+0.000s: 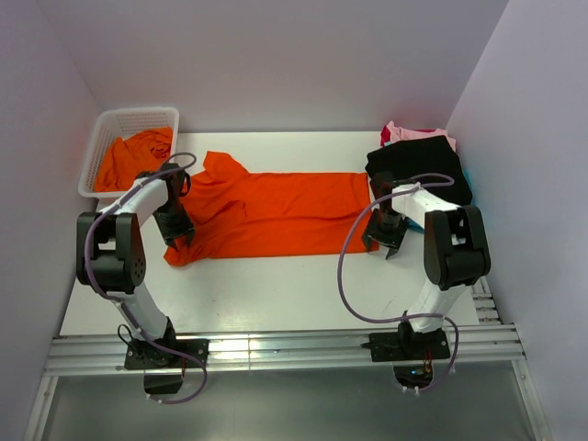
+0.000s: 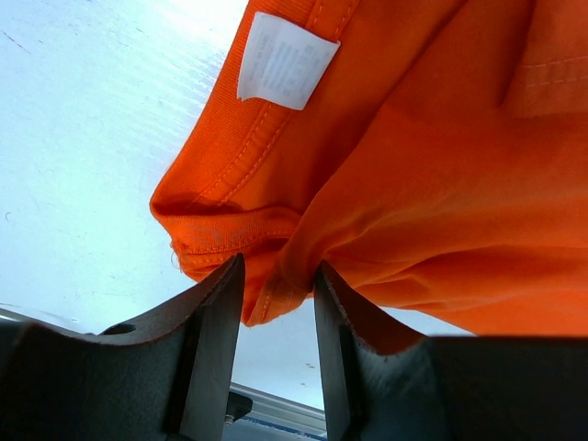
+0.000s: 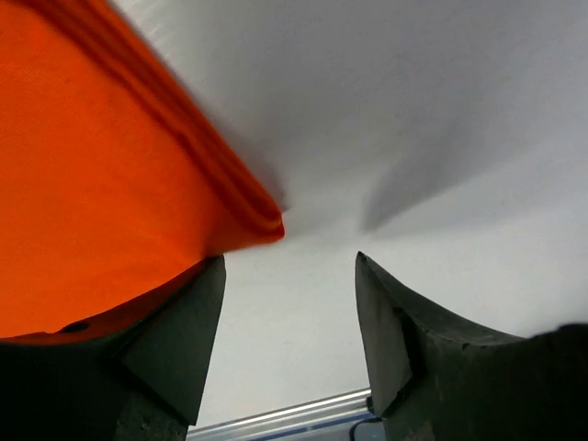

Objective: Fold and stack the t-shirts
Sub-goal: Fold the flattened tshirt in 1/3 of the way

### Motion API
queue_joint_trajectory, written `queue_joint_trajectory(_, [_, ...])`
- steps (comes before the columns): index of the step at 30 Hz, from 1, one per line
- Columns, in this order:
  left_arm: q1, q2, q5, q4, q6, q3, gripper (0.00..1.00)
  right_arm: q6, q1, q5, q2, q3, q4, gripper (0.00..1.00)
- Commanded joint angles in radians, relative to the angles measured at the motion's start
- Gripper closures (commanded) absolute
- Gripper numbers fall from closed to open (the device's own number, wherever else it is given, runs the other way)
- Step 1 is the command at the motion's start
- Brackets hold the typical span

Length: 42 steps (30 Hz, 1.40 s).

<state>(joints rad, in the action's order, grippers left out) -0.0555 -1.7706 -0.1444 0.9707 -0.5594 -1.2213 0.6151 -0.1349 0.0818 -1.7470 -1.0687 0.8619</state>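
Note:
A bright orange t-shirt (image 1: 276, 211) lies spread flat across the middle of the table, collar end to the left. My left gripper (image 1: 177, 241) is at its near left corner. In the left wrist view the gripper (image 2: 280, 271) is closing on a bunched fold of the shirt (image 2: 432, 165) near the collar and its white label (image 2: 285, 60). My right gripper (image 1: 384, 246) is at the shirt's near right corner. In the right wrist view it (image 3: 289, 262) is open with nothing between the jaws, and the shirt's hem corner (image 3: 92, 165) lies under its left finger.
A white mesh basket (image 1: 101, 138) at the back left holds more orange shirts (image 1: 138, 156). A stack with a black shirt (image 1: 418, 165) on top, with pink (image 1: 413, 133) and teal showing under it, sits at the back right. An aluminium rail (image 1: 276, 349) runs along the near edge.

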Motion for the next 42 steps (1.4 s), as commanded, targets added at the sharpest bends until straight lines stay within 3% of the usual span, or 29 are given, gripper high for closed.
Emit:
queue_joint_trajectory(1, [0.003, 0.05, 0.016, 0.011, 0.026, -0.012, 0.58, 0.003, 0.006, 0.003, 0.107, -0.069, 0.046, 0.31])
queue_joint_trajectory(8, [0.005, 0.053, 0.012, 0.008, 0.021, -0.006, 0.59, -0.009, 0.008, -0.004, 0.173, -0.093, 0.082, 0.3])
queue_joint_trajectory(17, [0.005, 0.054, 0.014, 0.031, 0.018, -0.017, 0.59, -0.021, 0.008, 0.007, -0.007, -0.031, -0.069, 0.37])
queue_joint_trajectory(23, [0.005, 0.074, 0.017, 0.045, 0.015, -0.007, 0.6, 0.0, 0.014, 0.003, -0.175, -0.149, -0.089, 0.52])
queue_joint_trajectory(28, [0.005, 0.109, -0.003, 0.068, 0.015, 0.009, 0.61, -0.006, 0.02, 0.009, -0.192, -0.211, -0.04, 0.83])
queue_joint_trajectory(30, [0.005, 0.122, -0.01, 0.072, 0.013, 0.013, 0.66, -0.008, 0.024, -0.004, -0.151, -0.182, -0.034, 0.98])
queue_joint_trajectory(34, [0.005, 0.129, -0.037, 0.095, 0.004, 0.009, 0.98, -0.005, 0.043, -0.005, -0.065, -0.117, -0.005, 1.0])
queue_joint_trajectory(42, [0.005, 0.137, 0.0, 0.099, 0.007, 0.017, 1.0, -0.043, 0.087, 0.006, 0.079, -0.007, 0.069, 1.0])
